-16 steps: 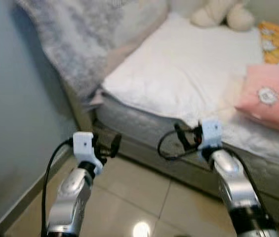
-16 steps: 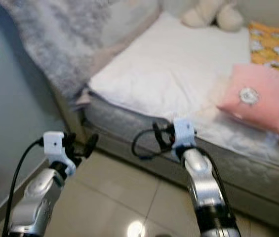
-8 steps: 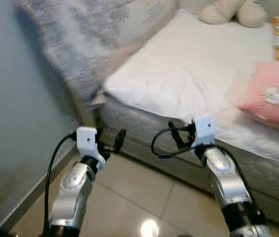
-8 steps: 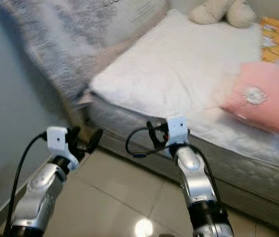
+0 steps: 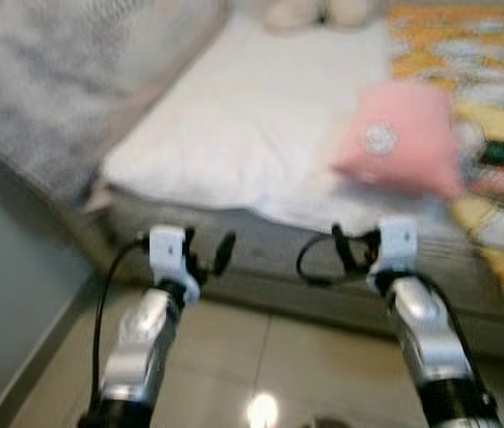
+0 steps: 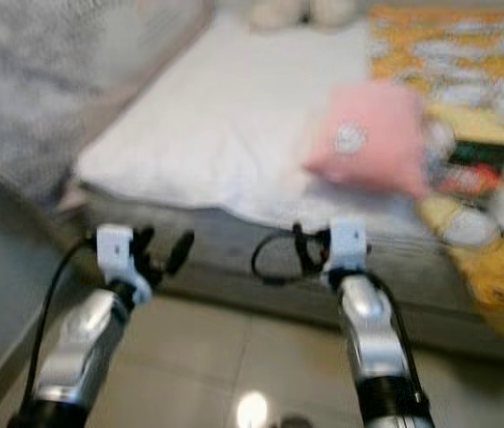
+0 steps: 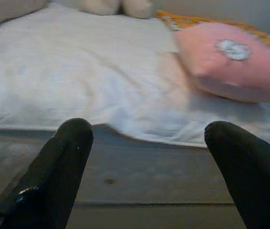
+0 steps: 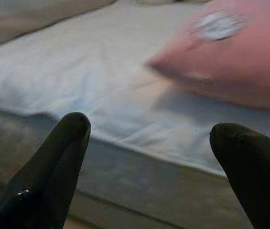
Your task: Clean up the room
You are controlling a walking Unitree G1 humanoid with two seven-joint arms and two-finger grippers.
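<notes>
A bed with a white sheet stands before me. On it lies a pink pillow, which the wrist views show too. A cream plush toy sits at the far end. A yellow patterned blanket covers the right side, with blurred dark and red items on it. My left gripper and right gripper hover over the floor just short of the mattress edge. Both are open and hold nothing.
A grey printed pillow leans along the bed's left side. A pale wall closes in on the left. Glossy beige floor tiles lie between me and the bed frame. The eye views are blurred.
The camera has swung to the right: the bed sits more centred, and the yellow blanket with its items has come into view. Both arms keep the same pose, fingers still apart.
</notes>
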